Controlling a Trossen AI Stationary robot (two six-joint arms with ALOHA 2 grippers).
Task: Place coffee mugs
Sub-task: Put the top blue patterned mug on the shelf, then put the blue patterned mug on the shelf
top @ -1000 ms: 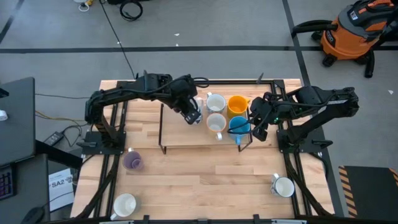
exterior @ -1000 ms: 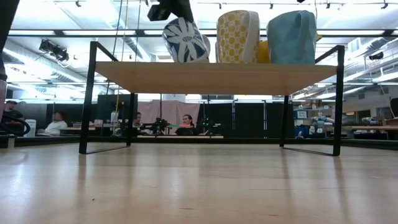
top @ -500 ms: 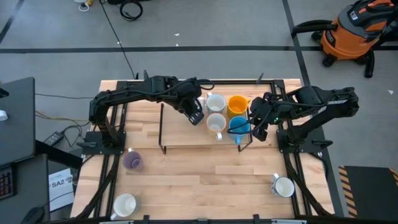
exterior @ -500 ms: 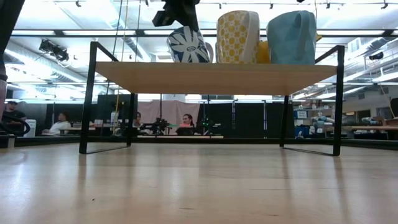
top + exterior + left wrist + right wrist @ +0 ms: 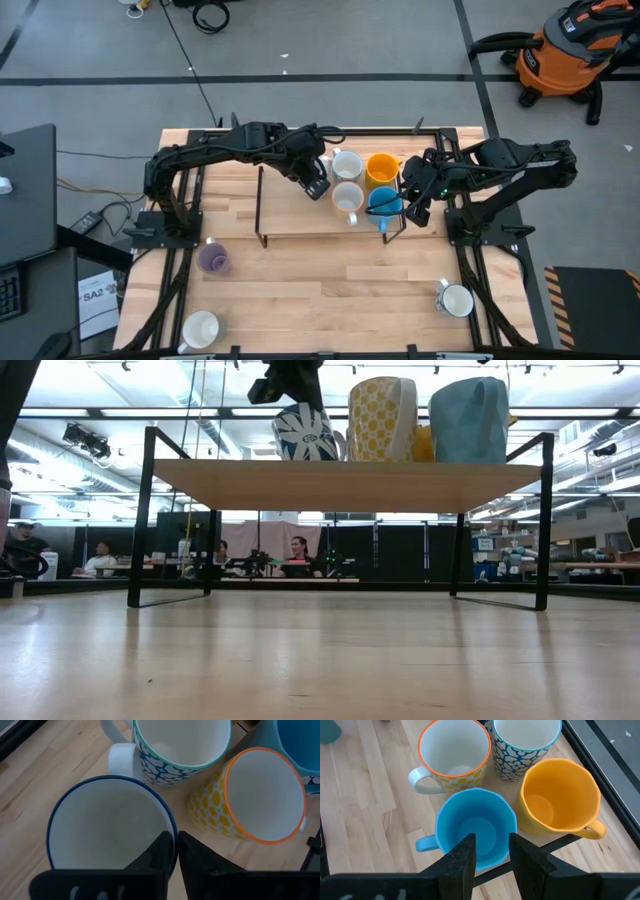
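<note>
A low wooden shelf [image 5: 300,215] on black legs stands mid-table. Five mugs are on it: a blue-rimmed flower-pattern mug [image 5: 308,432], a teal-rimmed patterned mug [image 5: 182,745], a yellow-dotted orange-rimmed mug [image 5: 260,795], an orange-yellow mug [image 5: 560,795] and a bright blue mug [image 5: 475,827]. My left gripper [image 5: 175,837] is shut on the flower mug. My right gripper [image 5: 492,842] is open over the blue mug's near wall, one finger over the inside and one outside. On the table stand a purple mug [image 5: 213,260] and two white mugs [image 5: 200,328] [image 5: 457,300]. My left gripper pinches the flower mug's rim [image 5: 167,822] on the side facing the yellow-dotted mug, one finger inside the cup and one outside. The fingers come from above, pointing down. The mug stands upright with its base [image 5: 308,456] on the shelf top.
The shelf's black frame [image 5: 148,510] rises above the table at both ends. The shelf's left third [image 5: 285,205] is bare wood. Off the table lie a monitor [image 5: 25,190] on the left and an orange vacuum [image 5: 565,50] at the far right. People sit in the room behind.
My left gripper has moved a little toward the table's right, closer to the other mugs, and slightly down. The flower mug, tilted a second ago, now stands upright on the shelf beside the yellow-dotted mug.
</note>
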